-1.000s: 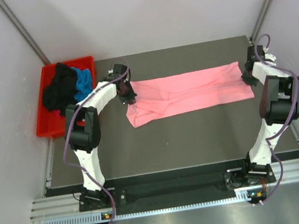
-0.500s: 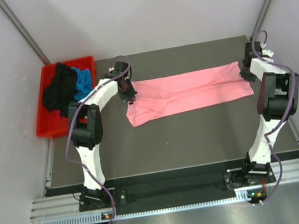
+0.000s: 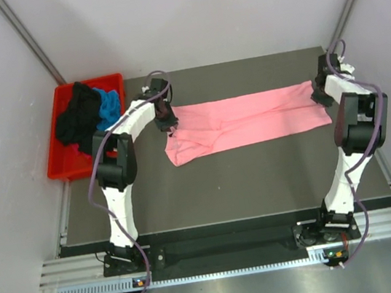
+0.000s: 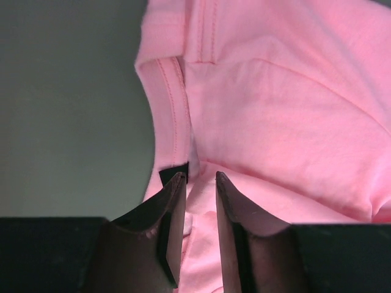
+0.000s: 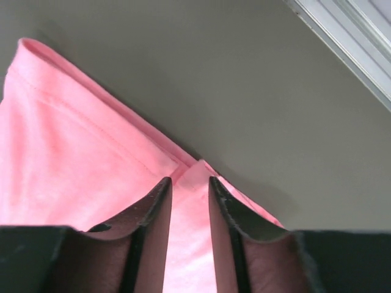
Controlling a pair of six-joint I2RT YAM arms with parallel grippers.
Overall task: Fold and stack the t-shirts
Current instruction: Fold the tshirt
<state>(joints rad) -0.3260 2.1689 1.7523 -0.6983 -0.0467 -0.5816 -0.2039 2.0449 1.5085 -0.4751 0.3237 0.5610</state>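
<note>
A light pink t-shirt [image 3: 247, 120] lies stretched out as a long folded band across the far half of the dark table [image 3: 223, 186]. My left gripper [image 3: 168, 121] stands at the band's left end. In the left wrist view that gripper [image 4: 200, 177] is open, its fingers parted just over the pink cloth [image 4: 275, 110] near a stitched hem. My right gripper [image 3: 318, 95] is at the band's right end. It is open too [image 5: 190, 180], straddling a folded corner of the shirt [image 5: 73, 159]. A black t-shirt [image 3: 77, 116] and a bright blue one [image 3: 109, 108] lie bunched in the bin.
A red plastic bin [image 3: 59, 167] sits at the table's far left corner, right beside the left arm. White walls close in on both sides, and a metal rail [image 5: 342, 36] runs along the table's right edge close to the right gripper.
Both grippers have gone from shut to open, letting go of the ends of the pink t-shirt. The shirt stays stretched flat; both wrists have edged slightly toward the far side.
</note>
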